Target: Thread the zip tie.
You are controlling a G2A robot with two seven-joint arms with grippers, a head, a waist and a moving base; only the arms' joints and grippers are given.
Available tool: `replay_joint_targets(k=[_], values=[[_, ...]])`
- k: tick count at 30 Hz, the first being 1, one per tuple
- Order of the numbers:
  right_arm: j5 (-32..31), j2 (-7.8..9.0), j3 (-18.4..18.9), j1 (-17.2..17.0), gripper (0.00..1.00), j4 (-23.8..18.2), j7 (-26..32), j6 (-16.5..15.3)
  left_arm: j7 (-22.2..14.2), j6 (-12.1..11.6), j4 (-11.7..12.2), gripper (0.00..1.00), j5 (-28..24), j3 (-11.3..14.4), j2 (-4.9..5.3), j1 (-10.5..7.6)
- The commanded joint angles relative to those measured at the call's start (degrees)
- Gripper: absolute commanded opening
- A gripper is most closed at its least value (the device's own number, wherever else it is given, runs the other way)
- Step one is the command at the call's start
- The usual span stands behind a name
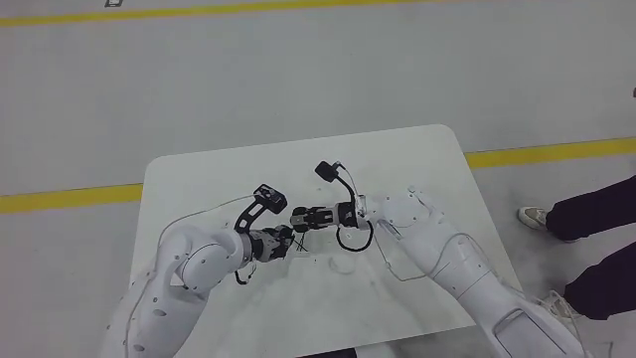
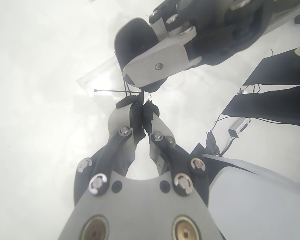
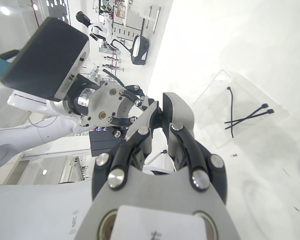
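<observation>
**Top view:** the two arms meet over the middle of the white table (image 1: 417, 159). The left gripper (image 1: 290, 240) comes in from 7 o'clock and the right gripper (image 1: 297, 223) from 4 o'clock, their tips almost touching. The tie is too thin to make out here.

**Left wrist view:** the left gripper is clenched on the zip tie (image 2: 112, 91). A thin black spare tie lies beyond the fingertips in a clear tray (image 2: 90, 86). Two more spare ties pass out of sight behind the right gripper's tips just beyond, which look pinched on the zip tie too.

**Right wrist view:** the right gripper's fingers are pressed together on a small black piece of the tie; I cannot tell whether it is head or strand. Three spare ties (image 3: 247, 117) lie crossed in the tray nearby.

Threading looks to be the step in hand. To do it well, hold one end steady and keep the tail in line with the head's slot. Feed slowly in short strokes so the strand neither buckles nor twists out of the grip.
</observation>
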Motion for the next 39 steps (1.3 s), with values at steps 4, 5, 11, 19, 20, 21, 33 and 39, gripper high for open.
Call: replay_joint_targets(k=[4, 5, 11, 19, 20, 21, 33, 39], values=[[-0.03, 0.02, -0.05, 0.06, 0.00, 0.33, 0.02, -0.13, 0.58, 0.44, 0.00, 0.00, 0.15, 0.46, 0.32, -0.15], [-0.05, 0.03, -0.05, 0.03, 0.00, 0.35, -0.02, -0.16, 0.69, 0.51, 0.00, 0.00, 0.09, 0.53, 0.38, -0.17], [-0.26, 0.13, 0.03, -0.28, 0.00, 0.29, -0.35, -0.50, 1.15, 0.94, -0.19, 0.02, -0.07, 0.83, 0.79, -0.23], [0.85, 0.35, 1.07, -1.44, 0.00, -0.25, -2.20, -1.25, 1.96, 1.90, -0.96, 1.00, -1.92, 0.48, 1.33, 0.14], [0.95, 0.45, 1.47, -1.77, 0.00, -0.56, -2.69, -1.25, 2.41, 1.76, -0.95, 1.00, -4.02, -0.10, 1.41, 0.40], [1.00, 0.51, 1.72, -2.06, 0.00, -0.86, -2.99, -1.25, 2.63, 1.52, -0.83, 1.00, -5.45, -0.63, 1.50, 0.54], [4.50, 1.14, 7.61, -7.84, 0.00, -7.51, -9.39, -1.25, 6.45, -6.44, 4.23, 1.00, -34.01, -8.47, 2.63, 3.35], [6.93, 0.84, 8.46, -8.94, 0.00, -8.04, -9.28, -1.25, 6.44, -7.40, 5.47, 1.00, -36.59, -8.72, 2.72, 3.20]])
